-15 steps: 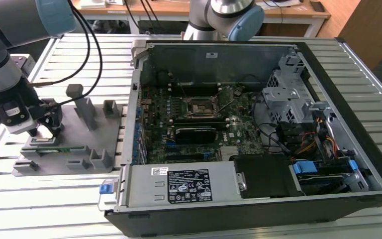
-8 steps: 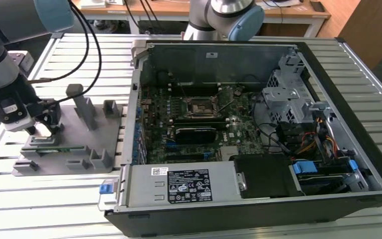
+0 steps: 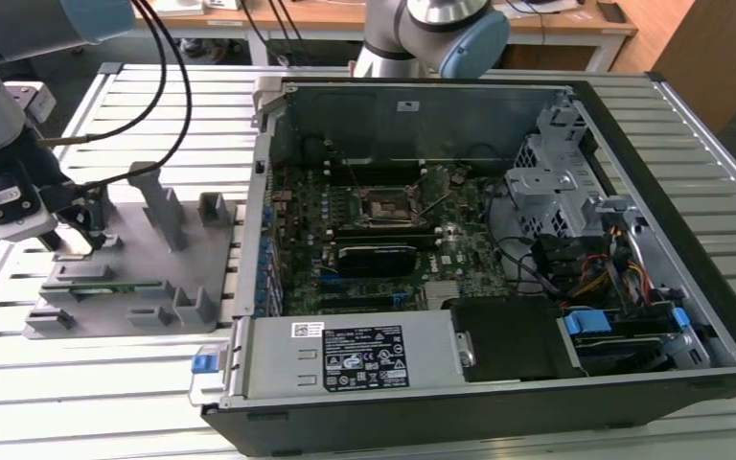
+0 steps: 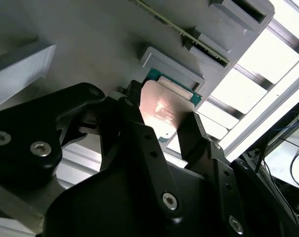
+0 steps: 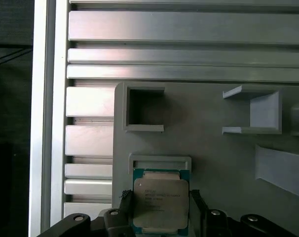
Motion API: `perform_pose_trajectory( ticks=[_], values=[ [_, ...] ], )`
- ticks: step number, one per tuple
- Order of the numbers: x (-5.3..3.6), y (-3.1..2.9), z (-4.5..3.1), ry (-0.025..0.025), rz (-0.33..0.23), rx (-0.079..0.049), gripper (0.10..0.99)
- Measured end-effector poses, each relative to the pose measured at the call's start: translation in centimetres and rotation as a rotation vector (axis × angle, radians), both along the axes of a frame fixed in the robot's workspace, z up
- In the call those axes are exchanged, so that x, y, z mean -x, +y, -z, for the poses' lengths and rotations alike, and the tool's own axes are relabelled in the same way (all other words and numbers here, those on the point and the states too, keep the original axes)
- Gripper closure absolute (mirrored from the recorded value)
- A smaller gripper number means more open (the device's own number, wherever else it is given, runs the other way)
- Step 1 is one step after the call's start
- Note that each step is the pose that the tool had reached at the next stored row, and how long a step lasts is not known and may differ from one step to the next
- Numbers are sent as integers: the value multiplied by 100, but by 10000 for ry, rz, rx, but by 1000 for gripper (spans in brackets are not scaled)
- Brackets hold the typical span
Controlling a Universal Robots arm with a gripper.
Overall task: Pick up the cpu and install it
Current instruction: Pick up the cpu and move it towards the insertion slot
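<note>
The cpu (image 5: 161,195), a flat square chip with a shiny metal top and a thin green rim, lies in a pocket of the grey fixture (image 5: 213,153). My gripper (image 5: 160,206) straddles it, one black finger against each side edge, shut on the chip. In the second wrist view the same cpu (image 4: 164,106) sits between the two black fingers (image 4: 134,116) of the gripper (image 4: 162,118). In the exterior view the gripper (image 3: 77,240) is low over the fixture (image 3: 138,287) at the exterior view's left. The motherboard's socket (image 3: 385,204) lies inside the open computer case (image 3: 675,192).
Upright grey fixture posts (image 3: 164,206) stand right beside the gripper. A slim green strip (image 3: 106,285) lies in a fixture slot. Black cables (image 3: 170,105) hang over the slatted aluminium table (image 3: 35,383). A second arm's base (image 3: 432,34) stands behind the case.
</note>
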State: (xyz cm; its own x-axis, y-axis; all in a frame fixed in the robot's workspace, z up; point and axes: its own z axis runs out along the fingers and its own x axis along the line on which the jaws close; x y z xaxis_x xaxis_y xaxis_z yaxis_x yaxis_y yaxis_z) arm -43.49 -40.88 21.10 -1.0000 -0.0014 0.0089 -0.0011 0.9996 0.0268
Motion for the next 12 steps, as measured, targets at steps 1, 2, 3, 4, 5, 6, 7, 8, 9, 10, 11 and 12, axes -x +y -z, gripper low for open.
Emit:
perform_pose_trajectory(
  ticks=[1,2,3,4,5,6,7,8,9,10,11,12],
  values=[
    [0,0,0,-1,0,0,545],
    [0,0,-1,-1,0,0,545],
    [1,0,-2,1,0,1,545],
    [1,0,-7,4,1,2,545],
    [1,0,-16,7,0,4,545],
    [1,0,-27,5,1,3,545],
    [1,0,-41,2,1,1,545],
    [1,0,-56,3,1,2,545],
    [1,0,-70,3,1,2,545],
    [1,0,-86,2,1,1,545],
    [0,0,-101,2,0,1,545],
    [1,0,-118,2,0,1,545]
  ],
)
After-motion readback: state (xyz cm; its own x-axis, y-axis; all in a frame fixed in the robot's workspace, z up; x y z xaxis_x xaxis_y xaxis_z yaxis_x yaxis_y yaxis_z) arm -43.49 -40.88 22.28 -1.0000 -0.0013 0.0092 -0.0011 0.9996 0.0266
